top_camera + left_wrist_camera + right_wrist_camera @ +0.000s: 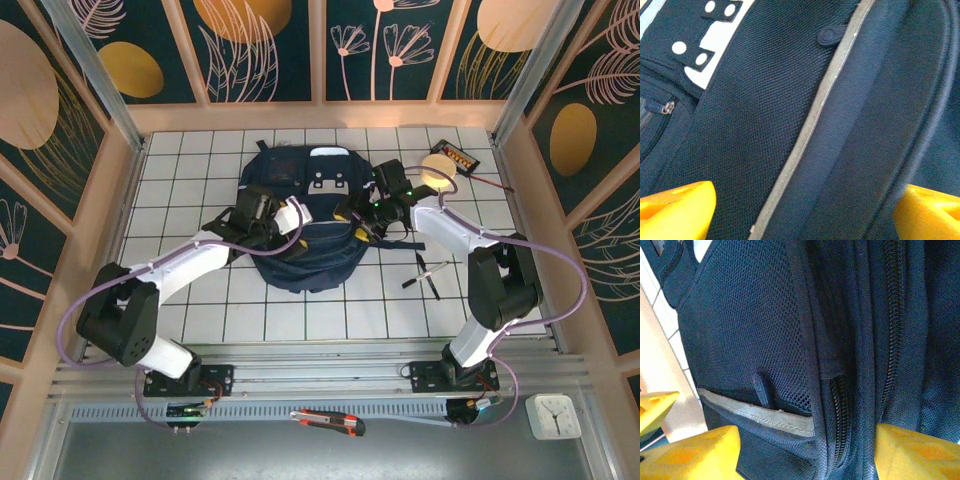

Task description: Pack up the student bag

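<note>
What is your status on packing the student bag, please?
Left gripper open over student bag, at grey stripe. Right gripper astride zipper, grip unconfirmed. Dark tool lies clear, right of bag.

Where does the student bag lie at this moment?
In the top external view, the student bag lies at the middle of the gridded table, toward its far edge, left of a round beige disc.
</note>
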{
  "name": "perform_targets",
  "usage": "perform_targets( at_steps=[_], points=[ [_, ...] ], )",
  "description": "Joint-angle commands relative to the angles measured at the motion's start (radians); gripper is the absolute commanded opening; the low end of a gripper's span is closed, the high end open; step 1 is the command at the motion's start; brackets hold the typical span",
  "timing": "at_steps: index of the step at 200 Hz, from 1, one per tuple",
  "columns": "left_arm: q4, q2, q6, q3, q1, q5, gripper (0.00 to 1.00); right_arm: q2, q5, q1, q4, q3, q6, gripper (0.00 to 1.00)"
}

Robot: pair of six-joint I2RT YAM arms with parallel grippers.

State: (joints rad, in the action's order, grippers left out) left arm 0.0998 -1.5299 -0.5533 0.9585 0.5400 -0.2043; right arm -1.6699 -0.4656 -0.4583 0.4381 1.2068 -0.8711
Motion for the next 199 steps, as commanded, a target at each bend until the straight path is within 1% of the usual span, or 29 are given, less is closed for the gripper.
perform_targets(
  at_steps=[1, 11, 50, 56, 68, 76, 86, 102, 114, 126, 139, 143, 161, 175, 185, 191, 199],
  points=[
    [-0.032, -0.028, -0.024, 0.064, 0.004, 0.031, 0.86, -0.004, -0.015, -0.018, -0.049, 0.030, -0.012, 0.70],
    [-0.050, -0.037, -0.004, 0.076, 0.004, 0.045, 0.84, -0.005, -0.015, -0.020, -0.051, 0.027, -0.012, 0.70],
    [-0.077, -0.062, 0.073, 0.124, 0.004, 0.064, 0.73, -0.002, -0.016, -0.025, -0.059, 0.008, -0.012, 0.70],
    [-0.077, -0.065, 0.079, 0.129, 0.004, 0.062, 0.69, -0.002, -0.016, -0.025, -0.060, 0.006, -0.013, 0.70],
    [-0.073, -0.070, 0.090, 0.136, 0.004, 0.057, 0.55, -0.001, -0.016, -0.025, -0.061, 0.005, -0.012, 0.70],
    [-0.063, -0.077, 0.093, 0.144, 0.004, 0.051, 0.42, -0.002, -0.016, -0.026, -0.061, 0.005, -0.011, 0.70],
    [-0.048, -0.087, 0.095, 0.152, 0.004, 0.036, 0.23, -0.002, -0.016, -0.026, -0.058, 0.006, -0.009, 0.70],
    [-0.036, -0.095, 0.096, 0.154, 0.004, -0.007, 0.00, 0.002, -0.009, -0.022, -0.048, 0.008, -0.001, 0.73],
    [-0.037, -0.097, 0.118, 0.154, 0.005, -0.020, 0.00, 0.007, 0.001, -0.015, -0.029, 0.010, 0.008, 0.76],
    [-0.039, -0.100, 0.172, 0.164, 0.003, 0.016, 0.00, 0.021, 0.030, -0.004, 0.006, 0.016, 0.028, 0.79],
    [-0.025, -0.103, 0.224, 0.184, 0.003, 0.086, 0.00, 0.052, 0.093, 0.015, 0.059, 0.027, 0.058, 0.82],
    [-0.021, -0.104, 0.241, 0.191, 0.002, 0.126, 0.00, 0.066, 0.116, 0.022, 0.076, 0.031, 0.069, 0.83],
    [0.007, -0.104, 0.302, 0.220, 0.003, 0.256, 0.00, 0.133, 0.253, 0.062, 0.169, 0.049, 0.110, 0.88],
    [0.014, -0.088, 0.345, 0.224, 0.003, 0.339, 0.00, 0.199, 0.358, 0.107, 0.219, 0.031, 0.136, 0.87],
    [0.004, -0.069, 0.362, 0.215, 0.002, 0.353, 0.00, 0.246, 0.426, 0.150, 0.249, -0.001, 0.138, 0.82],
    [-0.002, -0.055, 0.376, 0.208, 0.003, 0.357, 0.00, 0.272, 0.431, 0.185, 0.254, -0.028, 0.151, 0.79],
    [-0.012, -0.040, 0.394, 0.199, 0.003, 0.360, 0.00, 0.308, 0.408, 0.245, 0.256, -0.074, 0.162, 0.78]
  ],
)
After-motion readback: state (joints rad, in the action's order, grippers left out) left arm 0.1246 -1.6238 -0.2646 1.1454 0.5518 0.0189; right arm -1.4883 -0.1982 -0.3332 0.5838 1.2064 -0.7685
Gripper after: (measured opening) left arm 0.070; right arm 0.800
